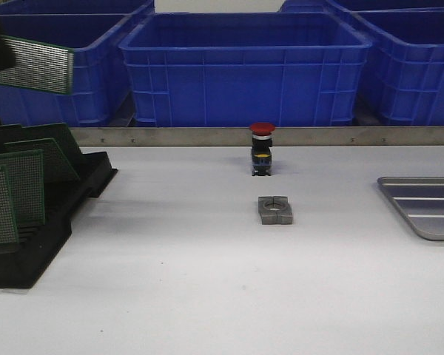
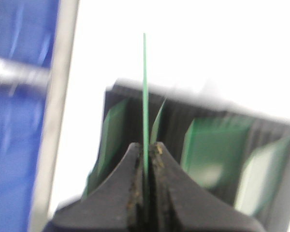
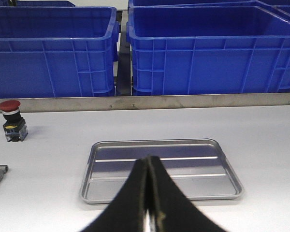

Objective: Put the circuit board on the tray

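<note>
My right tool hangs low over the near side of the surface, its tips pressed together on nothing. Just beyond it lies the tray, flat and bare, ridges running lengthwise; in the front view it sits at the right edge. Mid-surface: a small grey metal block, and just past it an upright red-capped push button. At the left, the black slotted rack holds several green boards on edge. My left tool pinches one circuit board by its edge; in the front view that board is held in the air above the rack, well apart from the tray. Farthest back, a metal rail, then blue plastic bins.
</note>
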`<state>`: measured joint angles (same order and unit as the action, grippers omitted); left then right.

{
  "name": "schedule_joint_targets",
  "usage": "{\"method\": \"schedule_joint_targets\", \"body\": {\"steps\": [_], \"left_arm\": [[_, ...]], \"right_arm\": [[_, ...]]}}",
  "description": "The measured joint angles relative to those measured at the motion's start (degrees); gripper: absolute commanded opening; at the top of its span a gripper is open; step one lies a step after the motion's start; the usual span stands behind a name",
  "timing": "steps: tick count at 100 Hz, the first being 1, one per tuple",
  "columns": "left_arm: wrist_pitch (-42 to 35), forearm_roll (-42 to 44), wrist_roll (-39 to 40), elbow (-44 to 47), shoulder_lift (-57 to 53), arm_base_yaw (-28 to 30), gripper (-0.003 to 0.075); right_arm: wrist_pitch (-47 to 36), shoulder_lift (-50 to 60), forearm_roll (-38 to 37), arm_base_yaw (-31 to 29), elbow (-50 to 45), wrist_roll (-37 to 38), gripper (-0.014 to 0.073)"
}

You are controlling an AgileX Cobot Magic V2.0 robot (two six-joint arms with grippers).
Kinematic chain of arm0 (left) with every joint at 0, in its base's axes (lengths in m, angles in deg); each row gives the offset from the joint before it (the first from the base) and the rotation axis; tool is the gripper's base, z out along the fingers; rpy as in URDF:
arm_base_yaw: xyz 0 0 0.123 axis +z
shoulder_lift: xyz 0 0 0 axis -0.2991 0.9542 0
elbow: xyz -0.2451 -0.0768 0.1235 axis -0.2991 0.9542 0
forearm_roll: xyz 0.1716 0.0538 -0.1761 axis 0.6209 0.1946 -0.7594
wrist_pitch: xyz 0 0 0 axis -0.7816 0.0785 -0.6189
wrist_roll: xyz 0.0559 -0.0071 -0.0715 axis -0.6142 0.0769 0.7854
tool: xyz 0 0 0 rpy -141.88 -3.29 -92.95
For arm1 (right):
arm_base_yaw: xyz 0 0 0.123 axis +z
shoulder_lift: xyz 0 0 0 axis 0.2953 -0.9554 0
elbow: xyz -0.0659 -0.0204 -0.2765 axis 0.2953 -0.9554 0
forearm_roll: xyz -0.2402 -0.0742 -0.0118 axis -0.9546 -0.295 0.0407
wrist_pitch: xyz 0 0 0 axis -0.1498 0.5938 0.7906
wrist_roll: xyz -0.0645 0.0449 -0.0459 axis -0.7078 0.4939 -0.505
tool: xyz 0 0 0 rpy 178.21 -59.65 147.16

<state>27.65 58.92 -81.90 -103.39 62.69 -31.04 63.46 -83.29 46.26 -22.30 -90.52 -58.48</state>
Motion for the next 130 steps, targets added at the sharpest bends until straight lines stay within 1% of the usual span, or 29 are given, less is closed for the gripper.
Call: {"method": "schedule_joint_targets", "body": {"steps": [22, 36, 49, 63, 73, 86, 97, 104, 115, 130], "left_arm": [[3.0, -11.2, 0.0, 0.0, 0.0, -9.1, -0.0020], [5.6, -15.6, 0.0, 0.0, 1.0, -13.7, -0.0020], [6.4, -17.6, 0.1, 0.0, 2.9, -17.2, -0.0020], [6.6, -18.3, 0.1, 0.0, 4.5, -19.3, -0.0020], [6.6, -19.1, 0.2, 0.0, 4.8, -19.6, -0.0020], [6.6, -19.5, 0.2, 0.0, 4.8, -19.6, -0.0020], [6.6, -19.5, 0.2, 0.0, 4.8, -19.6, -0.0020], [6.6, -19.5, 0.2, 0.0, 4.8, -19.6, -0.0020], [6.6, -19.6, 0.2, 0.0, 4.8, -19.6, -0.0020], [6.6, -19.7, 0.2, 0.0, 4.8, -19.6, -0.0020]], "right_arm": [[0.0, 0.0, 0.0, 0.0, 0.0, 0.0, -0.0061], [0.0, 0.0, 0.0, 0.0, 0.0, 0.0, -0.0061], [0.0, 0.0, 0.0, 0.0, 0.0, 0.0, -0.0061], [0.0, 0.0, 0.0, 0.0, 0.0, 0.0, -0.0061], [-0.8, 0.0, 0.0, 0.0, 0.0, 0.0, -0.0061], [-4.1, 0.0, 0.0, 0.0, 0.0, 0.0, -0.0061], [-4.1, 0.0, 0.0, 0.0, 0.0, 0.0, -0.0060], [-1.4, 0.0, 0.0, 0.0, 0.6, 0.1, -0.0060], [6.6, -0.3, 0.0, 0.0, 4.7, 0.7, -0.0062], [17.7, -7.2, 1.4, 0.0, 12.5, 1.3, -0.0062]]}}
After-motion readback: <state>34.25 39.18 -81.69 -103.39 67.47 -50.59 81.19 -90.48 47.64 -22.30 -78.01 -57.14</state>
